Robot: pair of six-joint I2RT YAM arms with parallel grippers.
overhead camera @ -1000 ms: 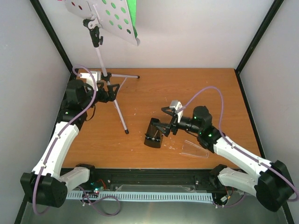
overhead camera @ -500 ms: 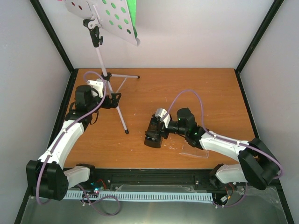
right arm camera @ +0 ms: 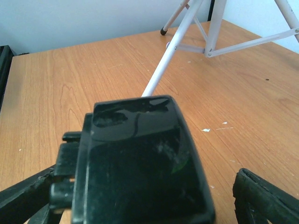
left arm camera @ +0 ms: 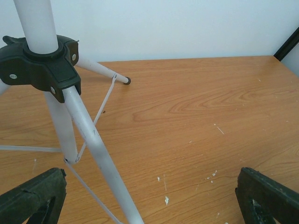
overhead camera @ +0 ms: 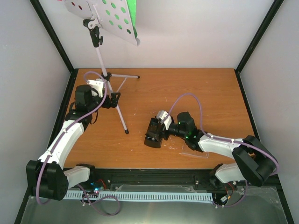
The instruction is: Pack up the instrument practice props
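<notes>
The right pincer (overhead camera: pixel 158 127) is reaching low over the wooden table (overhead camera: pixel 196 88) and straddling the small black pyramid-shaped metronome (overhead camera: pixel 153 134). Its jaws are spread wide, one on each side, and seemingly not squeezing yet. That wide stance is probably giving it room to settle before gripping. The clear plastic cover (overhead camera: pixel 194 149) is lying flat just beside the metronome, toward the right arm's base. Well apart from the metronome, toward the far left corner, the pale perforated-desk music stand on thin silver tripod legs (overhead camera: pixel 100 60) is standing upright, with a green paper sheet (overhead camera: pixel 132 14) showing at its desk. The left pincer (overhead camera: pixel 113 99) is hovering there fully open and holding nothing, likely lining up on the legs. The left wrist view is showing one leg passing untouched between the jaws below the black plastic hub (left arm camera: pixel 42 65), which the overhead view is hiding. The right wrist view is revealing a gap along the metronome's right flank.
</notes>
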